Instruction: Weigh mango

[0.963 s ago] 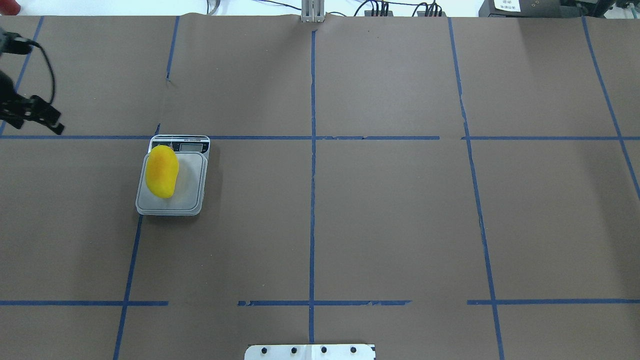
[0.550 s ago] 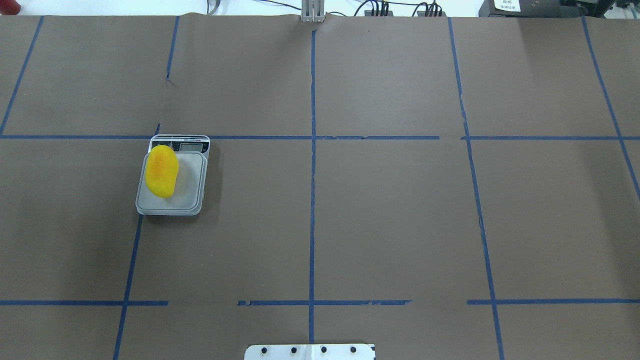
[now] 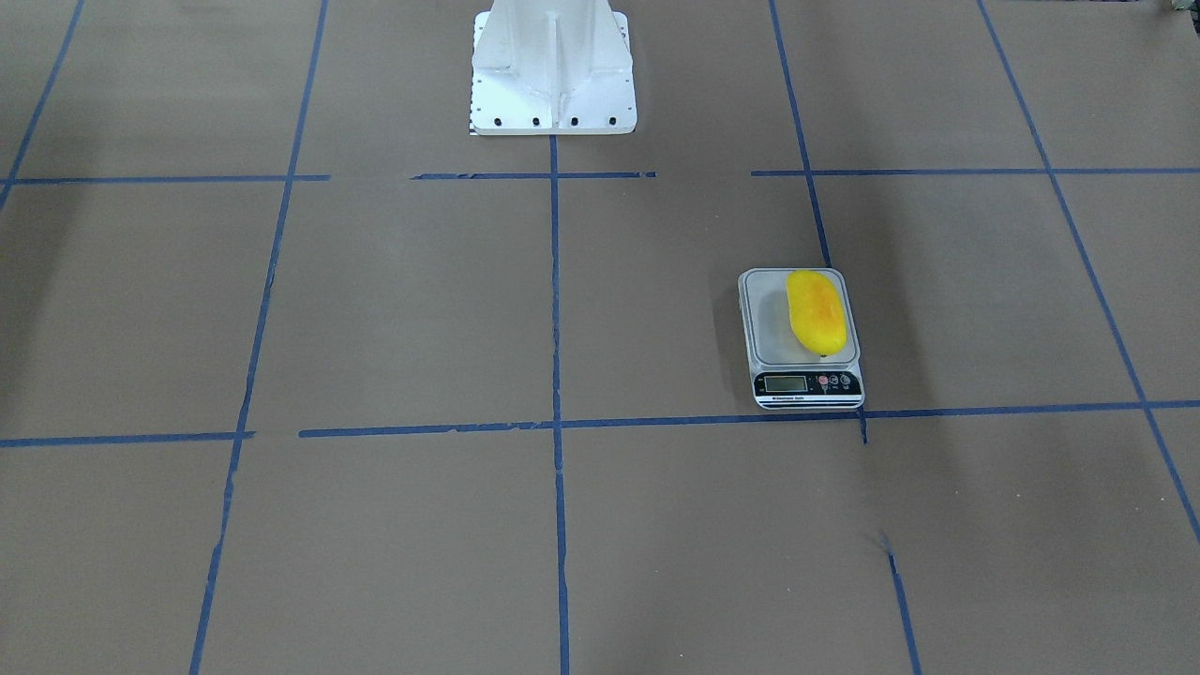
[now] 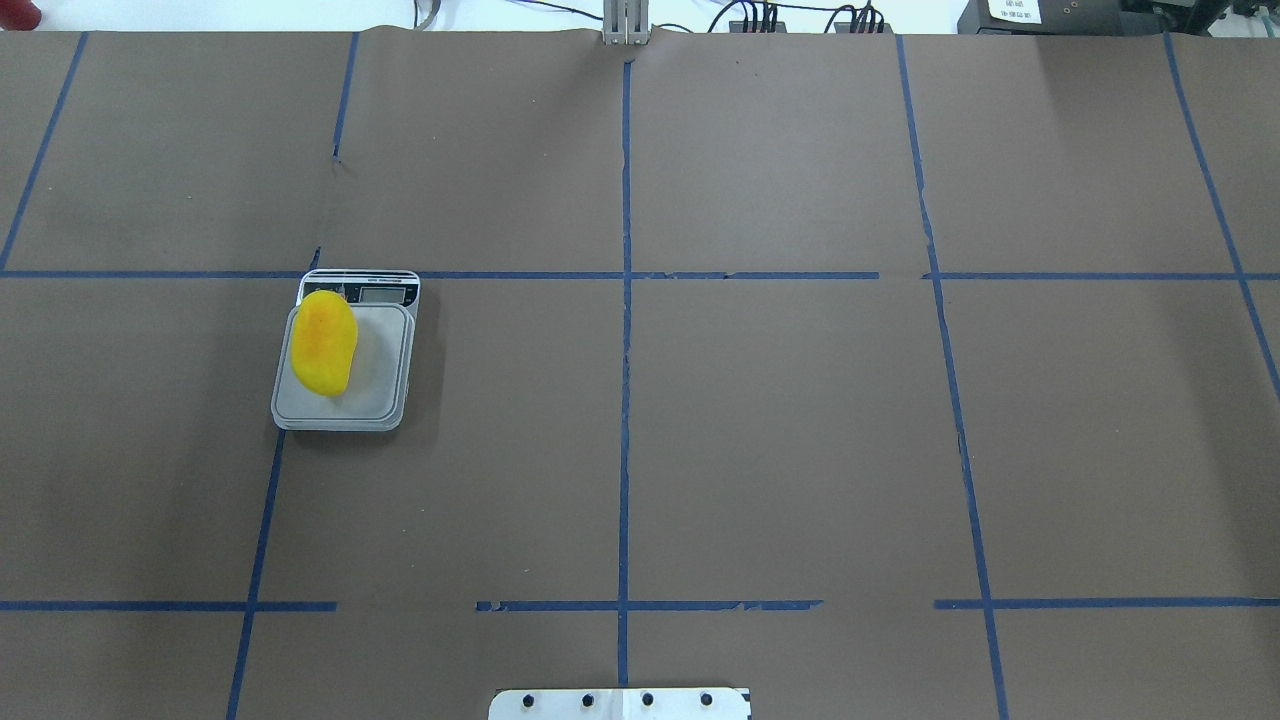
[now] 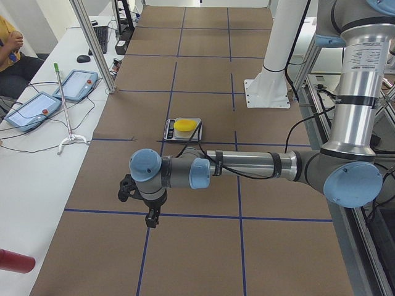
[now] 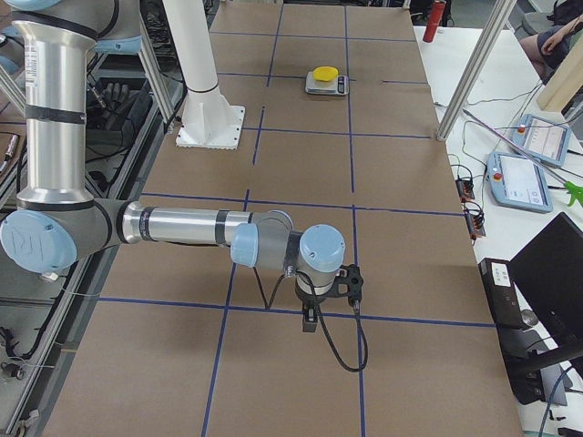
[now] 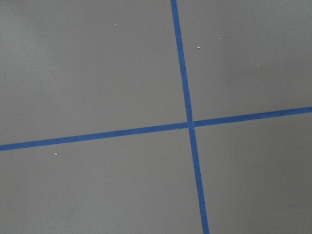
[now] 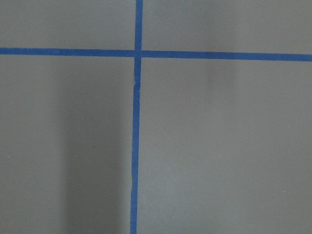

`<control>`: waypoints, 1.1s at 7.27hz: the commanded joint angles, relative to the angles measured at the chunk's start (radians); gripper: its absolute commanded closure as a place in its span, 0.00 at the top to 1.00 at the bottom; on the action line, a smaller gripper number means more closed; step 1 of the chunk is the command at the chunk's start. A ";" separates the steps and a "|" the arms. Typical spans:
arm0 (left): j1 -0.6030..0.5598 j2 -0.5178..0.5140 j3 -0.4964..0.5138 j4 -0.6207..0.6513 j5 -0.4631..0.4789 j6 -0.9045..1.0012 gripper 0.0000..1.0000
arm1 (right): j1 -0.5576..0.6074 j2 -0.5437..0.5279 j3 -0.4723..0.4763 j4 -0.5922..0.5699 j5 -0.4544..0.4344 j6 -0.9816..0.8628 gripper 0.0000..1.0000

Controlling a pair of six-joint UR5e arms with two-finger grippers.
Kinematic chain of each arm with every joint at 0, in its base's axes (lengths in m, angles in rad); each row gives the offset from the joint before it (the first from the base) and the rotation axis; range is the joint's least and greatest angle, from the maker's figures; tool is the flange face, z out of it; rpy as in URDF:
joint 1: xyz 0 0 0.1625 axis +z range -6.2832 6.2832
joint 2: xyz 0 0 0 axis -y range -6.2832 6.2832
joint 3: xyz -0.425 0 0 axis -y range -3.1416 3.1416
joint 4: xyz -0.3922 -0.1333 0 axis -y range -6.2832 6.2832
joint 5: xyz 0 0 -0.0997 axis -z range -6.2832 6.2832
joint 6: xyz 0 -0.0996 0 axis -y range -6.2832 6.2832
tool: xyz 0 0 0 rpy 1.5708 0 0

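Note:
The mango (image 4: 323, 342) is yellow with an orange blush and lies lengthwise on the left part of the platform of a small grey digital scale (image 4: 385, 385). It also shows on the scale (image 3: 786, 383) in the front-facing view (image 3: 816, 311) and in both side views (image 5: 184, 125) (image 6: 324, 74). No gripper touches it. My left gripper (image 5: 150, 217) hangs over the paper, far from the scale, toward my left end of the table. My right gripper (image 6: 310, 319) hangs over the paper toward the right end. I cannot tell whether either is open or shut. Both wrist views show only brown paper and blue tape.
Brown paper with blue tape lines (image 4: 625, 300) covers the table. The white robot base (image 3: 553, 66) stands at mid table. A red cylinder (image 5: 15, 262), teach pendants (image 5: 31, 108) and a metal post (image 5: 92, 43) stand on the white side bench.
My left gripper has gone out of the overhead view past its left edge. The mango and scale have not moved.

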 commanded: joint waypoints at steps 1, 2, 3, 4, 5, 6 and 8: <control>-0.003 0.000 0.002 0.024 0.007 0.011 1.00 | 0.000 -0.001 0.000 0.000 0.000 0.000 1.00; 0.001 -0.035 -0.004 0.117 0.005 -0.010 1.00 | 0.000 -0.001 0.000 0.000 0.000 0.000 1.00; -0.003 -0.113 -0.004 0.274 0.007 -0.024 1.00 | 0.000 -0.001 0.000 0.000 0.000 0.000 1.00; -0.005 -0.110 -0.006 0.285 -0.001 -0.017 1.00 | 0.000 -0.001 0.000 0.000 0.000 0.000 1.00; -0.005 -0.106 -0.004 0.282 -0.004 -0.021 1.00 | 0.000 -0.001 0.000 0.000 0.000 0.000 1.00; -0.005 -0.101 0.002 0.282 -0.003 -0.024 1.00 | 0.000 -0.001 0.000 0.000 0.000 0.000 1.00; -0.005 -0.062 0.003 0.171 0.000 -0.026 1.00 | 0.000 -0.001 0.000 0.000 0.000 0.000 1.00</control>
